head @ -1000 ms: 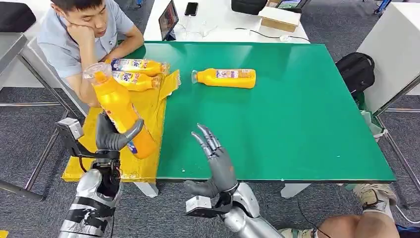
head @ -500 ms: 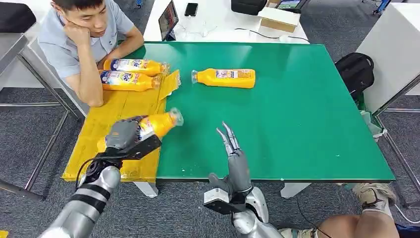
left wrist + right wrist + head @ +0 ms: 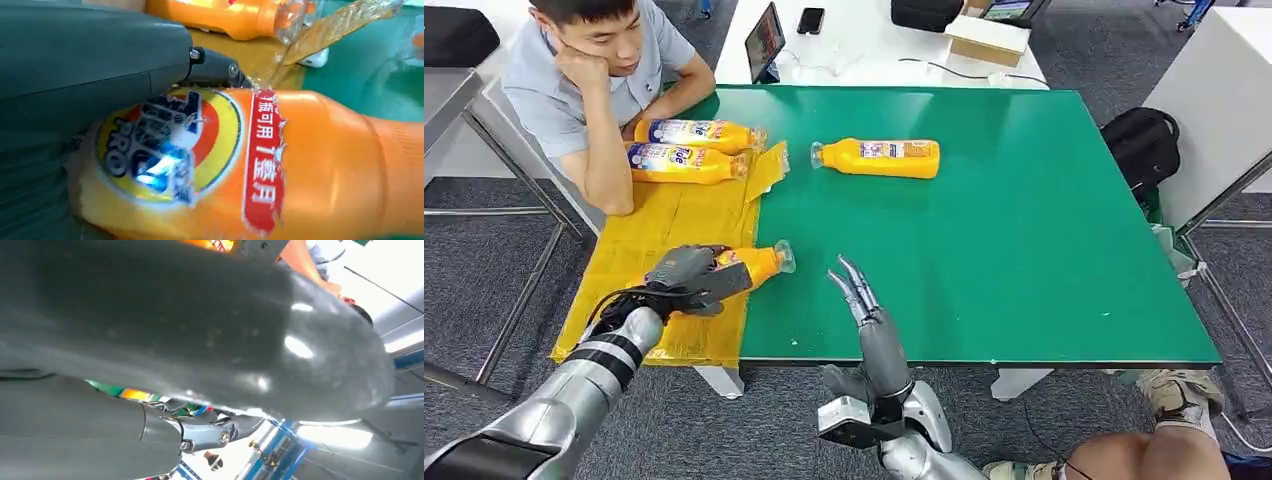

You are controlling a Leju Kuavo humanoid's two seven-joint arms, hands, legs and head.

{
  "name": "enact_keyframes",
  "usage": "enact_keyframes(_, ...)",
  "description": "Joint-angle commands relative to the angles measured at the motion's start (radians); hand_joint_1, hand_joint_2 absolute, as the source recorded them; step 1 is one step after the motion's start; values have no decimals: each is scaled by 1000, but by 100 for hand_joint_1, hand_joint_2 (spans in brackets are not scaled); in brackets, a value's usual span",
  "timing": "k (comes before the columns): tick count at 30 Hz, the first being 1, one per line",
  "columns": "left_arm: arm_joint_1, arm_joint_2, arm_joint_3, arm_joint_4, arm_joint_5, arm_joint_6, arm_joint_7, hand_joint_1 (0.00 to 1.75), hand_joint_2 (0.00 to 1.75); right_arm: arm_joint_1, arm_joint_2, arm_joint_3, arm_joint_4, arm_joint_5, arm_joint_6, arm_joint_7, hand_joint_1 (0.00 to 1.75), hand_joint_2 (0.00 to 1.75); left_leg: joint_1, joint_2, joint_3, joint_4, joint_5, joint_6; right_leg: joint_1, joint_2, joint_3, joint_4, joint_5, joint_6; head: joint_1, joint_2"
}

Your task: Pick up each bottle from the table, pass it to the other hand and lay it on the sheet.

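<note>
My left hand [image 3: 682,278] grips an orange bottle [image 3: 756,263] that lies on its side at the right edge of the yellow sheet [image 3: 674,215], cap toward the green table. Up close the bottle's label [image 3: 165,145] and orange body sit under my left hand [image 3: 85,65]. Two more orange bottles [image 3: 686,163] [image 3: 699,131] lie side by side at the sheet's far end. A further orange bottle [image 3: 879,157] lies on the green table [image 3: 1024,220], well beyond both hands. My right hand [image 3: 872,325] stands empty at the table's near edge, fingers straight and pointing up.
A person in a grey shirt [image 3: 574,70] sits at the table's far left corner, forearm [image 3: 609,175] resting beside the sheet. A white table [image 3: 874,40] with a tablet, a phone and boxes stands behind. A black backpack [image 3: 1144,140] sits on the floor at the right.
My left hand brought the bottle from upright in the air down onto its side at the sheet's edge. My right hand stayed about where it was, at the table's near edge.
</note>
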Motion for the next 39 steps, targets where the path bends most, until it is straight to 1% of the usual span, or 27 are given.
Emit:
enact_keyframes(1,-47,-34,166,77,263,-223,-151,0,175,-75,-27,107,41,-88,34,1,0,0,1,2,3,0,-1,-1,1,1,2,0,-1,-1,0,0)
enact_keyframes(2,-56,-27,174,67,293,-257,-166,0,175,-78,-29,111,39,-101,44,1,0,0,1,2,4,0,-2,-1,1,0,4,0,-1,-2,0,0)
enact_keyframes(5,-90,-1,192,37,360,-328,-188,0,175,-85,-33,114,35,-122,55,1,0,0,1,2,2,1,-1,-1,2,1,2,1,-1,-1,1,0)
enact_keyframes(6,-104,18,190,33,399,-407,-189,0,175,-86,-31,107,36,-142,69,1,0,0,1,1,0,1,0,0,1,0,1,1,0,-1,0,0)
enact_keyframes(7,-107,23,187,31,402,-419,-190,0,175,-86,-32,106,38,-144,70,1,0,0,2,3,2,2,-2,-1,2,1,2,2,-1,-2,1,0)
enact_keyframes(9,-107,23,187,31,402,-419,-190,0,175,-86,-32,106,38,-144,70,1,0,0,1,2,1,1,0,-1,1,1,1,1,0,-1,0,0)
enact_keyframes(15,-107,23,187,31,402,-419,-190,0,175,-86,-32,106,38,-144,70,1,0,0,2,3,3,1,-2,-1,2,1,3,1,-1,-2,0,0)
enact_keyframes(17,-107,23,187,31,402,-419,-190,0,175,-86,-32,106,38,-144,70,1,0,0,1,1,0,0,0,0,1,0,0,0,0,0,0,0)
enact_keyframes(18,-107,23,187,31,402,-419,-190,0,175,-86,-32,106,38,-144,70,1,0,0,2,2,3,1,-1,-1,2,1,3,1,-1,-1,0,0)
enact_keyframes(20,-107,23,187,31,402,-419,-190,0,175,-86,-32,106,38,-144,70,1,0,0,1,2,1,0,0,0,1,1,1,0,0,0,0,0)
enact_keyframes(21,-107,23,187,31,402,-419,-190,0,175,-86,-32,106,38,-144,70,1,0,0,2,3,3,1,-2,-1,2,1,3,1,-1,-1,0,0)
enact_keyframes(22,-107,23,187,31,402,-419,-190,0,175,-86,-32,106,38,-144,70,1,0,0,1,1,1,0,0,0,1,0,1,1,0,-1,0,0)
enact_keyframes(25,-99,35,177,5,424,-407,-205,0,175,-84,-31,95,46,-151,65,1,0,0,1,2,2,1,-1,-1,1,1,2,1,-1,-1,0,0)
enact_keyframes(26,-88,30,187,-18,446,-399,-227,0,175,-81,-34,94,41,-151,64,1,0,0,1,2,1,0,-1,-1,1,1,2,1,-1,-1,0,0)
enact_keyframes(27,-41,1,221,-107,496,-339,-298,0,175,-75,-35,90,37,-154,69,1,0,0,1,1,1,0,0,-1,1,0,1,0,0,-1,0,0)
enact_keyframes(29,36,-44,257,-265,576,-316,-248,0,175,-67,-33,84,40,-141,54,1,0,0,1,0,2,0,0,0,1,-1,2,0,0,-1,0,0)
enact_keyframes(30,80,-85,285,-368,627,-241,-238,0,175,-60,-35,83,36,-124,23,1,0,0,1,1,4,0,-1,-1,1,0,4,0,-1,-1,0,0)
enact_keyframes(31,94,-101,290,-400,640,-217,-230,0,175,-56,-35,83,33,-117,8,1,0,0,1,1,2,0,-1,0,1,-1,3,0,-1,-1,0,0)
enact_keyframes(32,122,-149,333,-474,725,-150,-202,0,175,-40,-25,43,29,-76,-19,1,0,0,1,0,2,-1,0,0,1,-1,2,-1,-1,0,0,0)
enact_keyframes(33,141,-164,338,-521,781,-136,-171,0,175,-23,-13,8,20,-47,-19,1,0,0,1,-1,3,0,-1,0,1,-3,5,-1,-2,-1,0,0)
enact_keyframes(34,163,-184,352,-573,861,-80,-162,0,175,10,14,-82,-13,30,-19,1,0,175,1,-2,0,0,0,0,1,-4,1,-1,-1,0,0,0)
enact_keyframes(35,178,-202,367,-601,946,-60,-141,0,175,29,37,-151,-17,114,-19,1,0,175,2,-3,3,1,-2,0,2,-5,5,-1,-3,-1,0,0)
enact_keyframes(37,222,-206,362,-656,1055,-12,-136,0,175,45,52,-215,-21,132,-19,1,0,175,1,-2,-1,0,0,0,0,-2,1,0,-1,0,1,0)
enact_keyframes(38,299,-220,377,-751,956,134,-266,0,175,-2,22,-279,152,357,-19,121,0,175,1,0,3,1,-3,0,1,0,3,0,-2,-1,0,0)
enact_keyframes(39,393,-221,338,-832,876,309,-315,0,175,-22,-23,-303,170,350,1,113,0,175,0,1,2,0,-3,0,0,0,3,-1,-2,-1,1,0)
